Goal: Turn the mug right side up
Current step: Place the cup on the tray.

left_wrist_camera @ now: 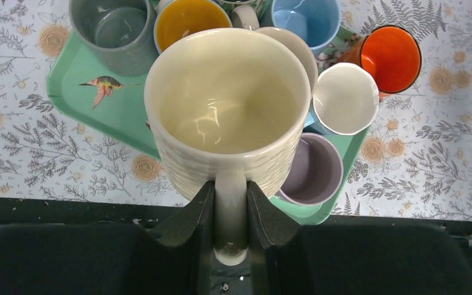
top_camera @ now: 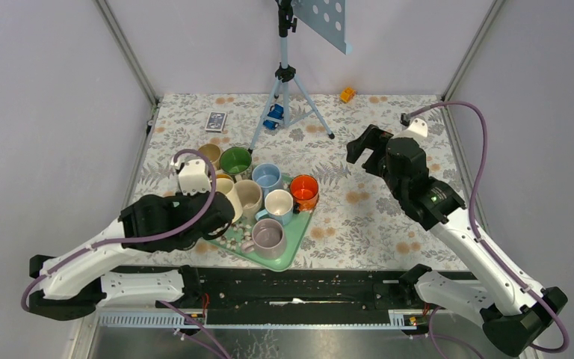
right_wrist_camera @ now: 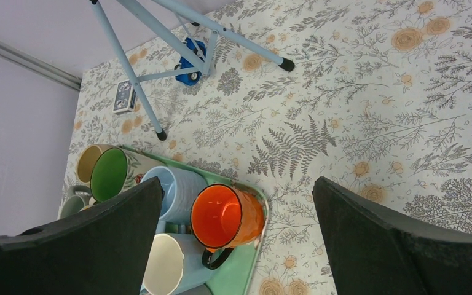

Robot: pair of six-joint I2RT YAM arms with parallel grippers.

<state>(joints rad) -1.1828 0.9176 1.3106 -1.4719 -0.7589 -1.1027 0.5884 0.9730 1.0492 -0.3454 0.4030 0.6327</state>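
Floral cloth (left_wrist_camera: 442, 153) lies below; my left pincer (left_wrist_camera: 230, 196) pinches the smooth handle of a ribbed, glossy cream mug (left_wrist_camera: 227, 98) just ahead, mouth facing me; right pincer (right_wrist_camera: 236, 184) spread wide.

Pale grey walls (top_camera: 45, 112) stand on three sides of the table (top_camera: 389, 217). Thin metal bars (top_camera: 127, 51) run up the two back corners. A cloth (right_wrist_camera: 375, 92) covers the table, white with grey leaves and little orange flowers all over. A tripod (top_camera: 287, 82) with light blue legs stands near the back. It holds up a blue board (top_camera: 310, 22) with round holes. The light is soft and even.
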